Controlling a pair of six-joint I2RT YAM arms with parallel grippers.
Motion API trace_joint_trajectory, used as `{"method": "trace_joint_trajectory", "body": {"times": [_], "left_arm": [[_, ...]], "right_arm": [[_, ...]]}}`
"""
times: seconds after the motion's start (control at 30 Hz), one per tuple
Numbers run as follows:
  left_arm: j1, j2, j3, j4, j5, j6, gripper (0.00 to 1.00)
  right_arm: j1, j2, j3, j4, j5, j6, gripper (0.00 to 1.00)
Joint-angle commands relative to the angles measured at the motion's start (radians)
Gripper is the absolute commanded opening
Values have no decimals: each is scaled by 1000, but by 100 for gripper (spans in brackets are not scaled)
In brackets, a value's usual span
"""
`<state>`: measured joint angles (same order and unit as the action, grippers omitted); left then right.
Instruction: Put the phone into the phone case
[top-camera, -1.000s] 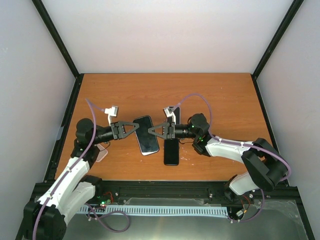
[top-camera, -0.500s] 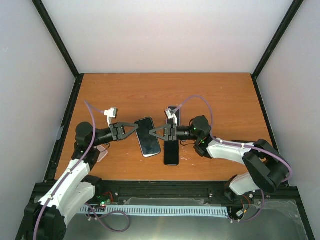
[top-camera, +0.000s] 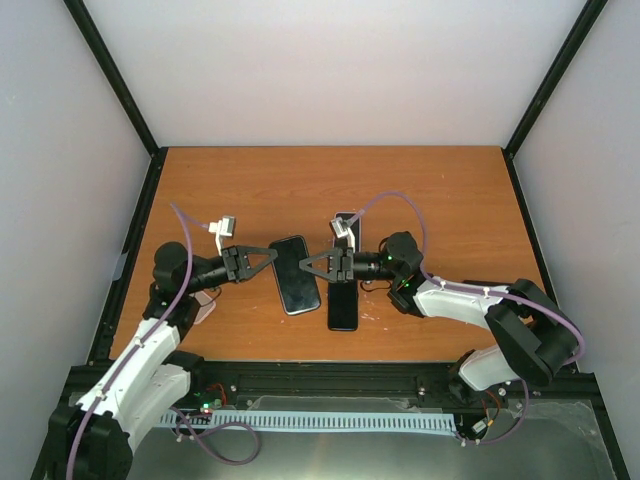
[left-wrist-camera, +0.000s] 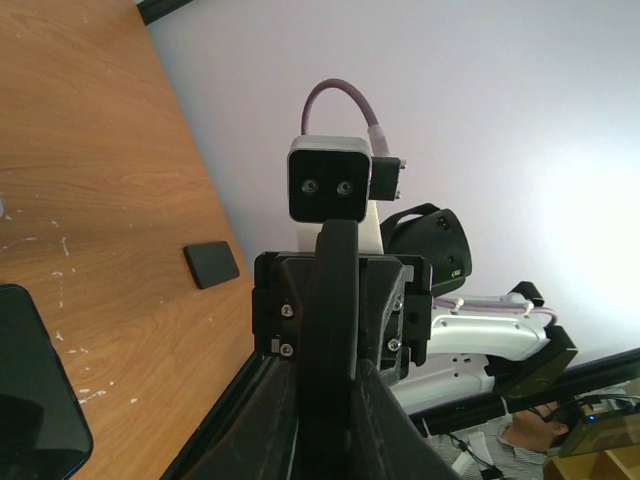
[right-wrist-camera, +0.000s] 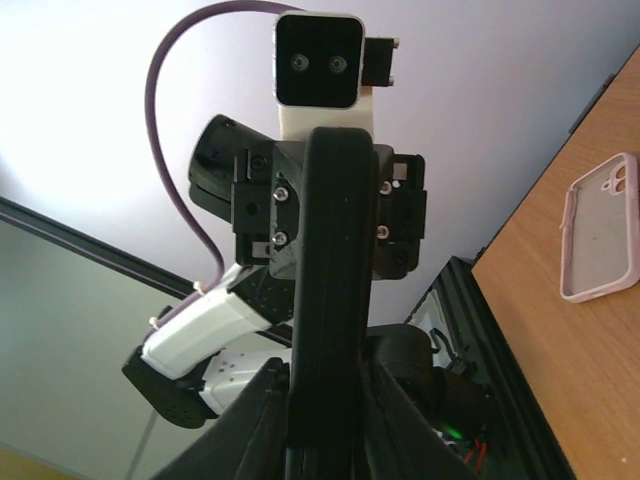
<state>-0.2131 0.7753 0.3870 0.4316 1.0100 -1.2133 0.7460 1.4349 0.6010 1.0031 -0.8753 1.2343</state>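
Wood table (top-camera: 450, 200): phone (top-camera: 297, 275), dark slab (top-camera: 342, 305), pink case (right-wrist-camera: 600, 225).

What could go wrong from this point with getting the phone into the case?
The left gripper and right gripper point at each other, tips close together at the phone; they might collide or knock it askew. The pink case lies apart beside the left arm, so carrying the phone there risks dropping it.

The phone (top-camera: 296, 275) has slid slightly toward the near edge (left jaws and right jaws drifted likewise).
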Motion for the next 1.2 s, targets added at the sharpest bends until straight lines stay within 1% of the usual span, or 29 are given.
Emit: {"method": "trace_joint_trajectory", "body": {"times": [0.0, 0.03, 0.1, 0.13, 0.2, 0.23, 0.3, 0.4, 0.53, 0.6, 0.67, 0.7, 0.73, 0.77, 0.8, 0.87, 1.0, 1.17], "left_arm": [[6, -7, 85, -142, -28, 92, 1], [6, -6, 93, -157, -28, 98, 2], [6, -5, 105, -174, -28, 106, 13], [6, -3, 109, -180, -28, 109, 19], [6, 0, 110, -194, -32, 122, 36], [6, 2, 106, -196, -33, 125, 41], [6, 14, 85, -174, -22, 114, 46], [6, 24, 26, -89, 6, 65, 51], [5, 24, -31, -43, 22, 38, 53], [4, 20, -42, -42, 31, 40, 51], [4, 16, -45, -43, 37, 44, 44], [4, 14, -44, -48, 39, 50, 38], [5, 14, -38, -76, 35, 60, 28], [4, 18, -27, -116, 26, 83, 21], [4, 24, -14, -159, 15, 110, 15], [4, 39, 5, -214, 5, 148, 8], [6, 64, 32, -266, -8, 174, 1], [5, 76, 71, -324, -23, 203, 0]], "right_arm": [[-4, -12, 25, 16, 10, -25, 17], [-3, -11, 31, 6, 14, -29, 15], [-4, -15, 39, -10, 31, -32, 13], [-4, -13, 42, -16, 45, -30, 13], [-3, -11, 49, -15, 77, -17, 11], [-3, -7, 53, -11, 94, -9, 10], [-4, 7, 62, 2, 133, 15, 10], [-5, 35, 74, 22, 194, 55, 10], [-8, 83, 99, 71, 244, 99, 10], [-8, 105, 116, 69, 257, 104, 10], [-8, 124, 130, 63, 264, 107, 10], [-8, 132, 136, 63, 268, 108, 10], [-7, 140, 138, 61, 270, 110, 10], [-7, 144, 139, 58, 273, 110, 10], [-8, 146, 139, 55, 276, 109, 10], [-8, 148, 139, 35, 282, 98, 11], [-10, 141, 143, -4, 291, 77, 11], [-11, 142, 155, -28, 292, 63, 11]]}}
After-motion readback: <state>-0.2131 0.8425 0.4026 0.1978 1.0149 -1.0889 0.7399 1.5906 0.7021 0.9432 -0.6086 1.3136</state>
